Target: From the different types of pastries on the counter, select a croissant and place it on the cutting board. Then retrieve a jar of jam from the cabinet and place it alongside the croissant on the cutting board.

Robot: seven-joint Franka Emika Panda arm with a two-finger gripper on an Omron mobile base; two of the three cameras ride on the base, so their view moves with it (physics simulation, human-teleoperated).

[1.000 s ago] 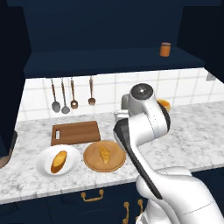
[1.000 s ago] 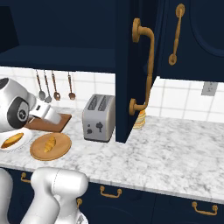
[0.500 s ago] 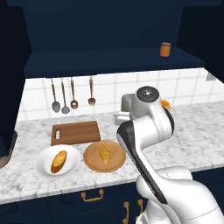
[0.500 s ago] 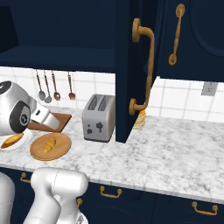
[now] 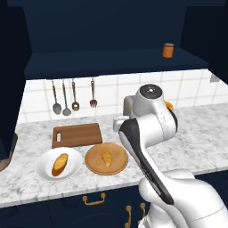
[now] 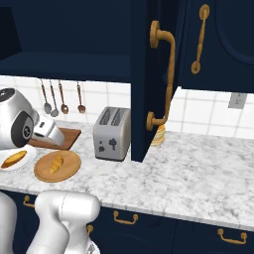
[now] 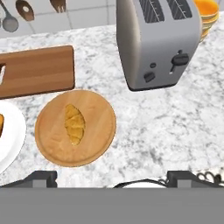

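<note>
The small golden croissant (image 7: 75, 124) (image 5: 106, 156) (image 6: 57, 162) lies on a round wooden plate (image 7: 52, 148) (image 5: 116, 164). Behind that plate, the dark-brown cutting board (image 7: 39, 70) (image 5: 76, 135) rests bare on the marbled counter (image 7: 166, 122). My gripper (image 7: 113, 178) hovers open over the counter, nothing between its fingertips (image 7: 41, 177); the croissant is up and to the left of it in the hand view. The jar of jam (image 5: 168, 50) stands on the shelf of the navy cabinet (image 5: 116, 62). A loaf (image 5: 60, 164) is on a white plate (image 5: 44, 173). Bowls are stacked beyond the toaster.
A grey toaster (image 7: 157, 41) (image 6: 113, 134) stands just right of the cutting board and wooden plate. Spoons and ladles (image 5: 73, 95) hang on the tiled wall. A tall navy door with a gold handle (image 6: 166, 74) juts out beside the toaster.
My arm has shifted slightly to the right in the left base view. The pastries, board and jar have not moved.
</note>
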